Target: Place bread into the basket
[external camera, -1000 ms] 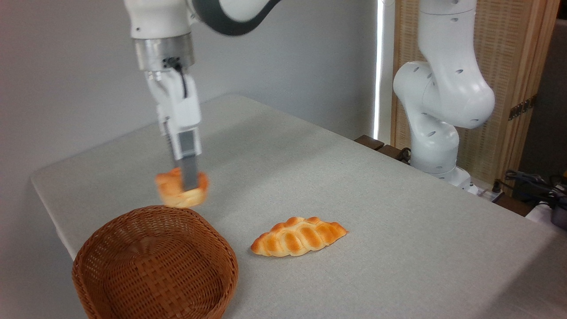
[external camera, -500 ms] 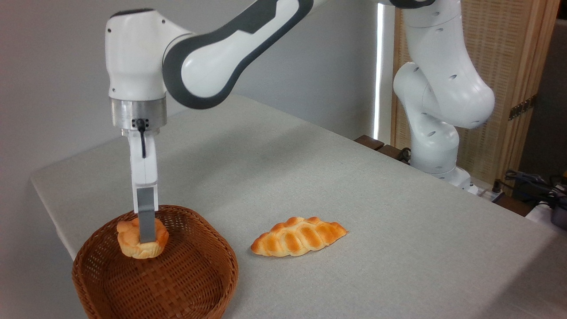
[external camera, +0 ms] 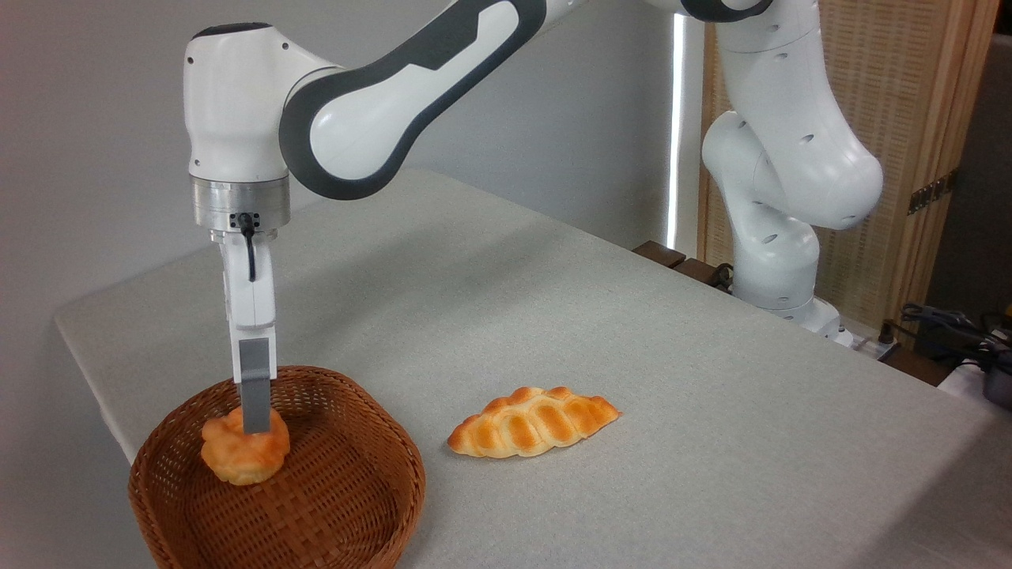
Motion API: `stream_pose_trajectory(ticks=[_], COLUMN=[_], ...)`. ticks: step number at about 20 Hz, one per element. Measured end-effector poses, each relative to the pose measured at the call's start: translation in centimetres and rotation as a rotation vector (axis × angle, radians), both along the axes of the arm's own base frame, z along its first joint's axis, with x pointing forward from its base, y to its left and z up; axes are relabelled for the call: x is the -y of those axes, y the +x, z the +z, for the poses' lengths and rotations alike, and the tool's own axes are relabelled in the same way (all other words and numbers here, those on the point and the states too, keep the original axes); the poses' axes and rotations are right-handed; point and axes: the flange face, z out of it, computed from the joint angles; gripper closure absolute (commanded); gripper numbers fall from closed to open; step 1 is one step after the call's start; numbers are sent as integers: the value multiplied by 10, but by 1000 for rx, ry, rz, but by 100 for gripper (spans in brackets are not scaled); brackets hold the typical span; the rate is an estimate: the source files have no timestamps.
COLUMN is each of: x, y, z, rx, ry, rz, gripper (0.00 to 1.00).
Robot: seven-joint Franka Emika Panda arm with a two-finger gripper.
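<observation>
The bread, a small golden-orange knotted bun, lies inside the round brown wicker basket at the table's front left, on the basket's left part. My gripper hangs down at a slight tilt over it, seen edge-on, so only the near grey finger shows. Its tip overlaps the bun's top. The bun sits lower against the finger than before, loose from the grip.
A longer braided oval loaf lies on the grey table just right of the basket. The arm's white base stands at the table's far right edge, with cables beyond it. The table's left edge runs close behind the basket.
The gripper carried the bun from above the basket's back rim down and left into the basket. In the last half second the bun dropped lower relative to the finger.
</observation>
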Motion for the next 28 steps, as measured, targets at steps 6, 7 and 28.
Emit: stream_pose_trajectory(ticks=[6,7,28], x=[-21,-33,-158], y=[0,-5,-80], z=[30,45,168], rx=[13,-10,-236], ry=[-13,-29,-109], rz=[51,86,337], gripper=[0,0,0])
